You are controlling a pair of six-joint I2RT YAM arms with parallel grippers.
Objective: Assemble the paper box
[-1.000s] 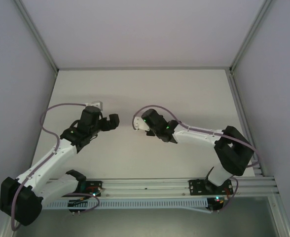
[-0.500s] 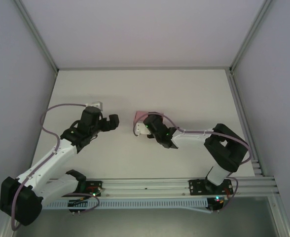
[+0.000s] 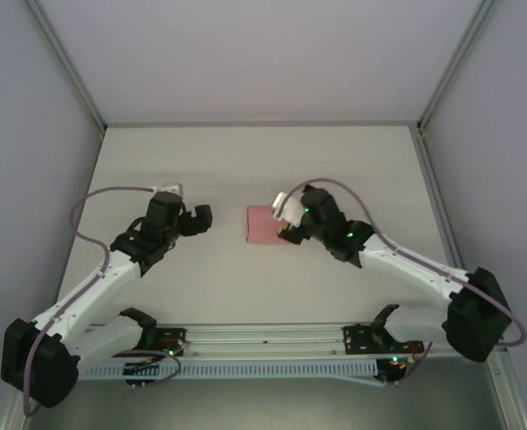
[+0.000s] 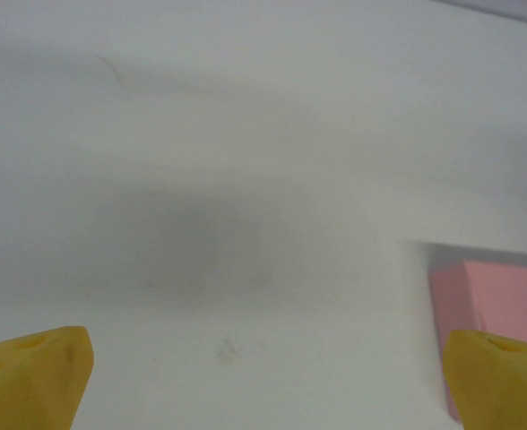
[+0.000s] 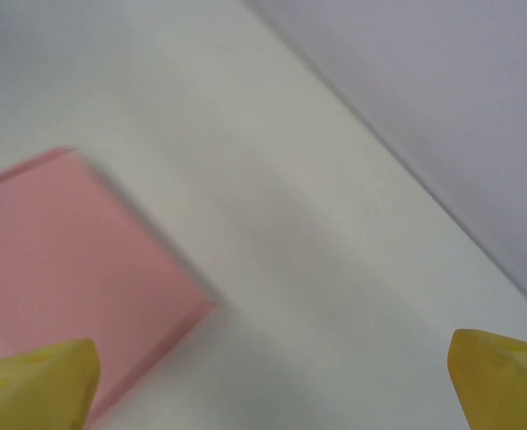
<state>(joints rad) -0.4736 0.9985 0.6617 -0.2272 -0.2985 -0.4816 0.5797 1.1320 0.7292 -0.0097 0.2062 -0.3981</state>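
The paper box [image 3: 263, 225] is a small closed pink rectangular box lying flat on the white table, midway between the arms. My left gripper [image 3: 199, 220] hovers a short way to its left, open and holding nothing. In the left wrist view the box [image 4: 495, 296] sits at the right edge, just behind the right yellow fingertip [image 4: 501, 376]. My right gripper [image 3: 288, 231] is at the box's right edge, open with nothing between its fingers. The box [image 5: 66, 260] fills the left of the right wrist view, above the left yellow fingertip [image 5: 35, 385].
The white table [image 3: 353, 170] is walled on the left, right and back. An aluminium rail [image 3: 272, 336] carrying the arm bases runs along the near edge. Purple cables loop over both arms.
The right arm has swung back to the right and stretched out, uncovering the pink box it stood over. The left arm has barely moved.
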